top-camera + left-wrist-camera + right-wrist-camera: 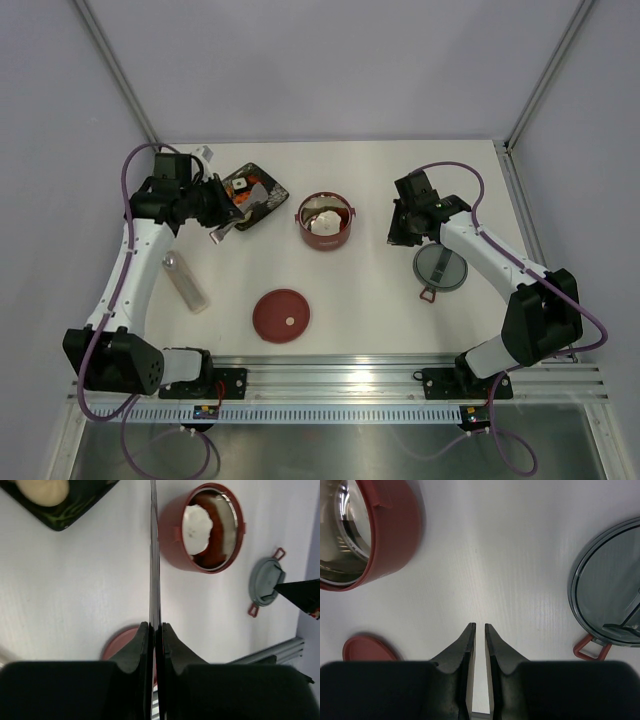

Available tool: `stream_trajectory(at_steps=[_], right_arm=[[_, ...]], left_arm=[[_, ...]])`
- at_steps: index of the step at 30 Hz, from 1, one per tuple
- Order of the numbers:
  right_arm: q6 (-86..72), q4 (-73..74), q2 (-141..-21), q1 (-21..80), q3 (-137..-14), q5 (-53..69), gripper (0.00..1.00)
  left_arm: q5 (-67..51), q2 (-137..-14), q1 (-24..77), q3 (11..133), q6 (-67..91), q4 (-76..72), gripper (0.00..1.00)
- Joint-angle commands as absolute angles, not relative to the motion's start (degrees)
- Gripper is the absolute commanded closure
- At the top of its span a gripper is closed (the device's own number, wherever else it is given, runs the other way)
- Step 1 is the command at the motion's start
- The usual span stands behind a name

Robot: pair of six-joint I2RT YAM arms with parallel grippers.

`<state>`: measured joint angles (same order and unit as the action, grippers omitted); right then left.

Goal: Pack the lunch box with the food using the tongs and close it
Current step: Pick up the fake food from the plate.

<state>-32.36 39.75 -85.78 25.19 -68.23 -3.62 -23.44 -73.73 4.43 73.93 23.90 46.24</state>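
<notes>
Left gripper (155,626): fingers clamped flat on the tongs (154,555), whose two thin arms are pressed together into one line. It stands left of the lunch box (172,535), by the black tray (75,512). The tongs' far ends run out of the wrist view, so it cannot be told whether they hold anything. Right gripper (480,626): fingers a narrow slit apart with nothing between them, right of the lunch box. Lunch box: uncovered and upright, holding the white egg (196,527) and orange-red pieces (212,555). Pale beige lump (42,489): in the black tray, left of the lunch box and apart from the line of the tongs. Red lid (122,640): flat on the table, on the arm-base side of the lunch box and slightly left. Grey lid (262,580) with red clips: flat on the table, right of the lunch box, just beside the right gripper. Step in hand, by judgement: packing, partly done, with the lump appearing to be one of the pieces left and closing not begun. Next move calls for easing the squeeze so the tongs spring apart, setting their tips either side of the lump, pinching gently because the lump is round and may slip, then carrying it over the lunch box's rim and letting go. The other pieces and then the lids come after.
</notes>
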Motion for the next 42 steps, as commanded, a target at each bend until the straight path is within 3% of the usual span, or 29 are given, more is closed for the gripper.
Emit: stream_trajectory(at_steps=[1,6,9,13,21,42], right_arm=[[-31.6,39.6,-84.7,25.8,-68.7,-4.4,0.8],[-31.8,39.2,-84.9,25.8,-68.7,-4.0,0.8],[-31.8,39.2,-85.3,25.8,-69.1,-3.9,0.8],[-31.8,39.4,-85.8,25.8,-69.9,-3.7,0.8],[-31.7,39.8,-86.0,25.8,-70.6,-3.8,0.8],[-31.9,40.3,-86.0,25.8,-70.7,-4.1,0.79]], left_arm=[[-11.5,-74.1,4.5,80.1,21.3,50.4,1.0],[2.8,-76.7,4.7,83.3,18.6,54.4,0.95],[5.5,-78.3,4.7,83.9,18.1,54.5,0.91],[6.6,-79.3,5.6,83.5,17.8,53.4,0.85],[7.0,-81.3,8.4,82.8,17.4,51.0,0.84],[10.0,-83.8,12.2,82.3,17.4,49.1,0.63]])
